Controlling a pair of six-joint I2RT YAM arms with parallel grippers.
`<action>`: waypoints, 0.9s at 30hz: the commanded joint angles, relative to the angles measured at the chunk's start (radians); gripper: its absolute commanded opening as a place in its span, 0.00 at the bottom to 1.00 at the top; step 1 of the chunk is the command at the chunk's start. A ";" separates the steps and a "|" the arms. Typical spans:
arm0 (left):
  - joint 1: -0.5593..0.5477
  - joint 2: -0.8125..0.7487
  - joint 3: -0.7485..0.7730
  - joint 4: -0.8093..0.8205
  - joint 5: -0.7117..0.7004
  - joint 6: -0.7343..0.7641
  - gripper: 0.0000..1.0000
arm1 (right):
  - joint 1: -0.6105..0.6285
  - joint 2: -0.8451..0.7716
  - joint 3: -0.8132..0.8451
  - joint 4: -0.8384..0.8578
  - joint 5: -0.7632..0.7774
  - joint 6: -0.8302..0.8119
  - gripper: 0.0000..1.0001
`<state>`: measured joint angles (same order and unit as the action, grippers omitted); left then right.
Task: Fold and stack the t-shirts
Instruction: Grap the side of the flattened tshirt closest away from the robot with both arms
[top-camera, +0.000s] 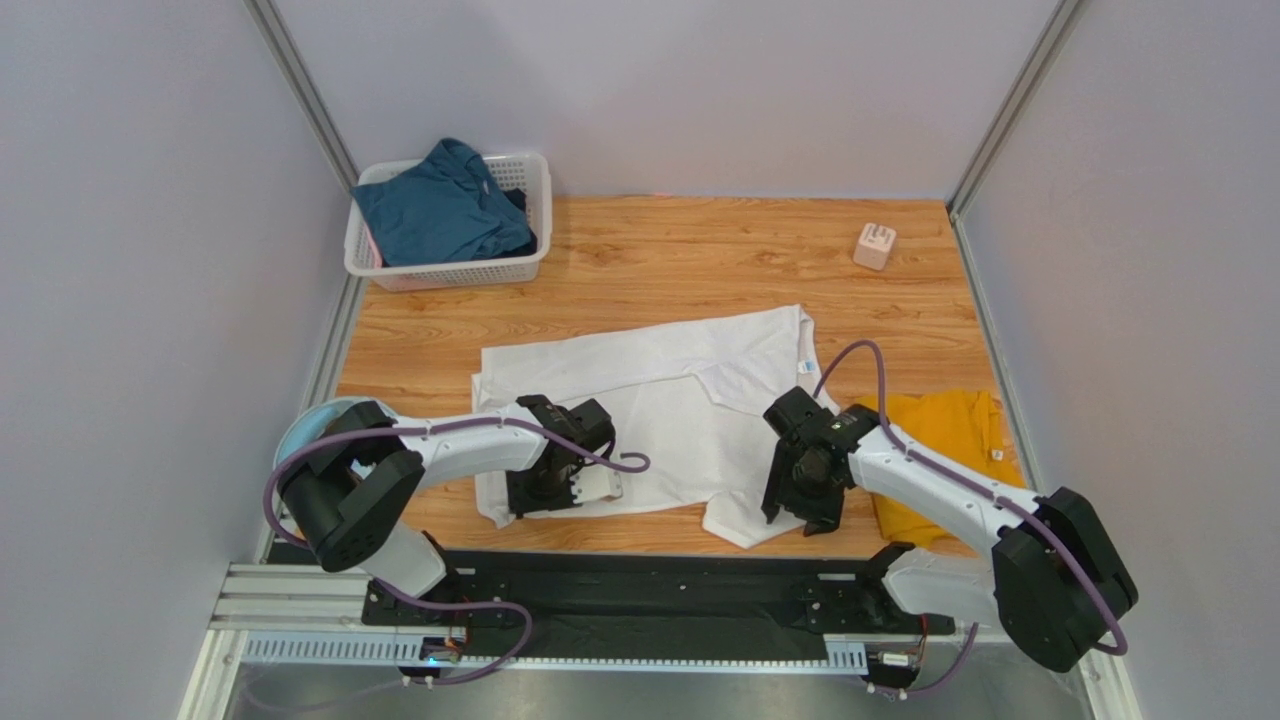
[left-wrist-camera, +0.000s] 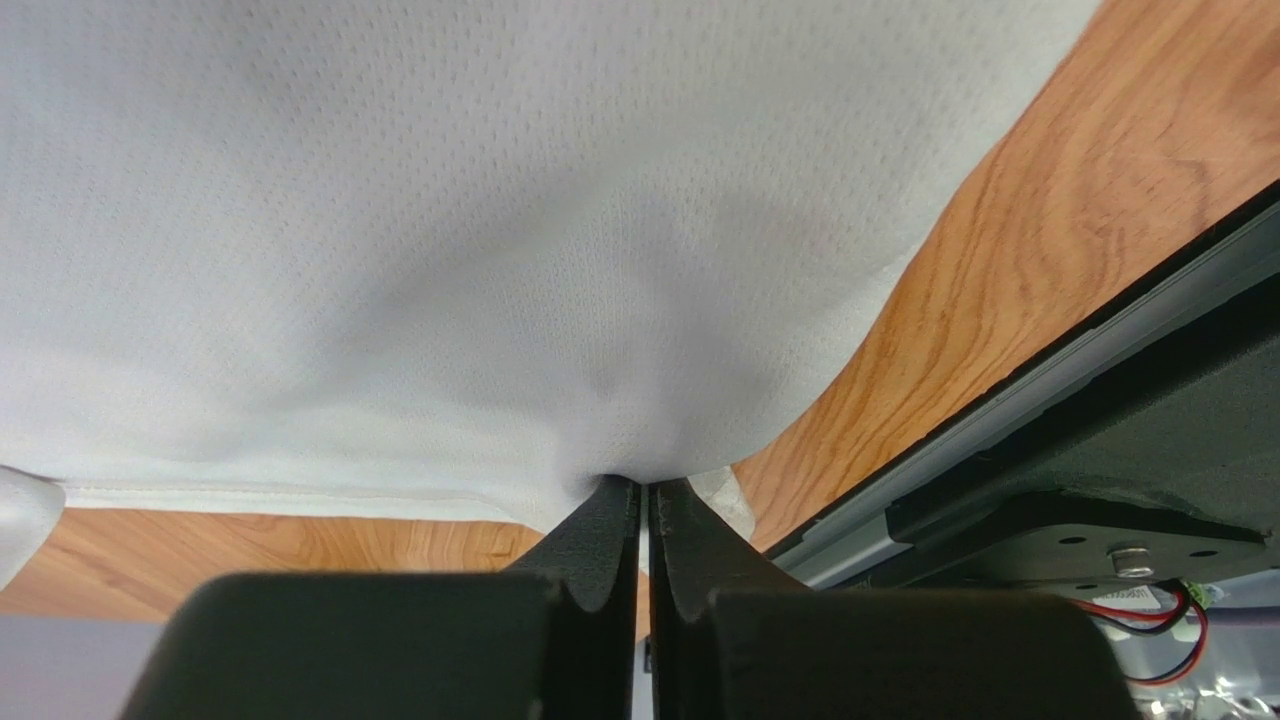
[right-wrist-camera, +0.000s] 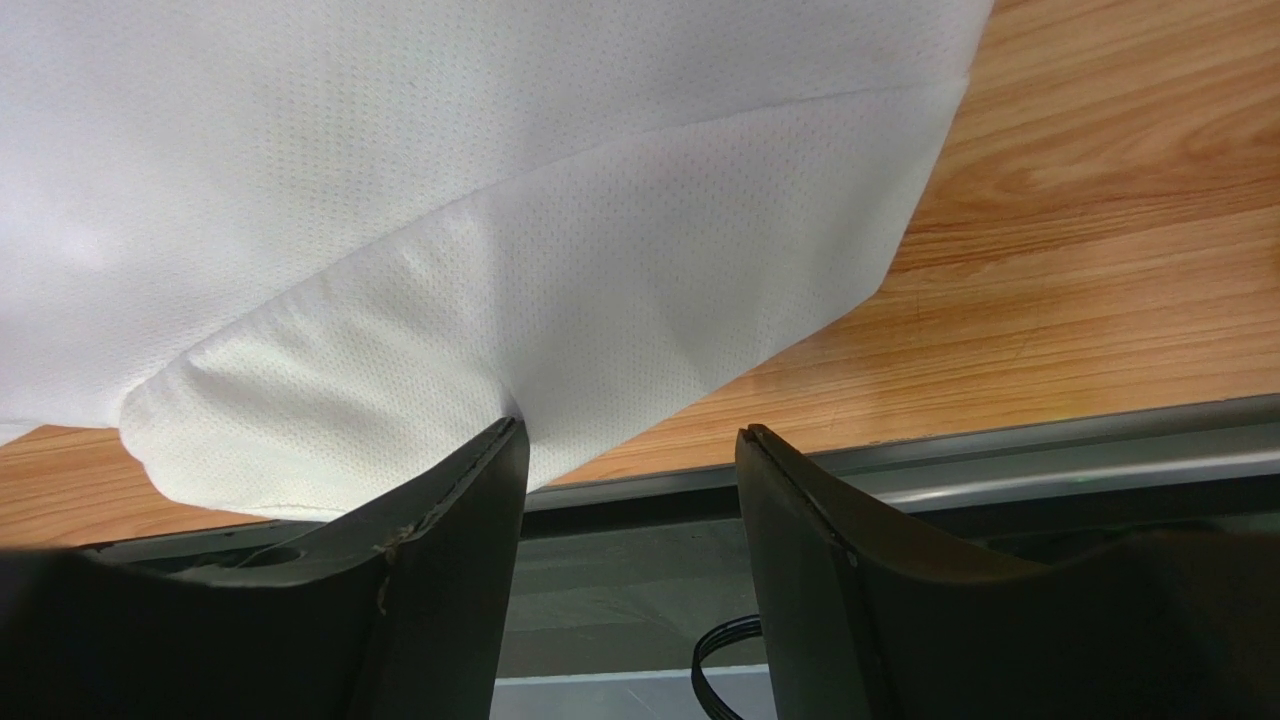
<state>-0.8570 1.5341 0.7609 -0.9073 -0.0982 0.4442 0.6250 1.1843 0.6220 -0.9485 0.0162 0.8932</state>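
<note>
Your left gripper (left-wrist-camera: 646, 503): jaws pressed together, with a pucker of the white shirt (left-wrist-camera: 451, 225) nipped between the tips at its near hem. From above, that gripper (top-camera: 559, 486) sits on the shirt's near-left corner.

Your right gripper (right-wrist-camera: 631, 435): jaws apart, nothing held between them. A rounded fold of the white shirt (right-wrist-camera: 451, 195) lies against the outer side of one finger (right-wrist-camera: 451, 510); the gap itself looks onto the shirt's edge, bare wood and the rail. From above, this gripper (top-camera: 796, 507) is at the shirt's near-right corner.

The white shirt (top-camera: 661, 390) lies spread mid-table, rumpled, with a flap folded over on its right half and a sleeve poking toward the near edge. The yellow shirt (top-camera: 947, 435) lies just right of it, partly under your right forearm. The teal shirt (top-camera: 443, 210) is heaped in the basket (top-camera: 451, 275) at the far-left corner, well apart from both grippers.

Edges: the white shirt's near hem runs close to the black rail (top-camera: 631, 578) along the table's near edge, so there is little room there. Open wood on the table (top-camera: 676, 248) lies beyond the shirt toward the back wall; a small pale block (top-camera: 875, 245) stands far right.

Pose: both arms reach low and inward from their bases, elbows out, wrists angled down at the cloth.
</note>
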 joint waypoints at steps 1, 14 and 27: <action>0.019 -0.009 -0.025 0.127 0.014 0.016 0.00 | -0.002 0.014 -0.031 0.068 -0.042 0.007 0.57; 0.157 -0.296 0.075 -0.001 -0.003 0.088 0.00 | -0.002 0.112 -0.005 0.155 -0.058 -0.010 0.39; 0.202 -0.345 0.054 -0.024 -0.006 0.111 0.00 | -0.001 -0.115 0.081 -0.117 -0.021 -0.020 0.00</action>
<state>-0.6643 1.2152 0.8112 -0.9020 -0.0994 0.5282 0.6254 1.1439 0.6636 -0.9447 -0.0257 0.8810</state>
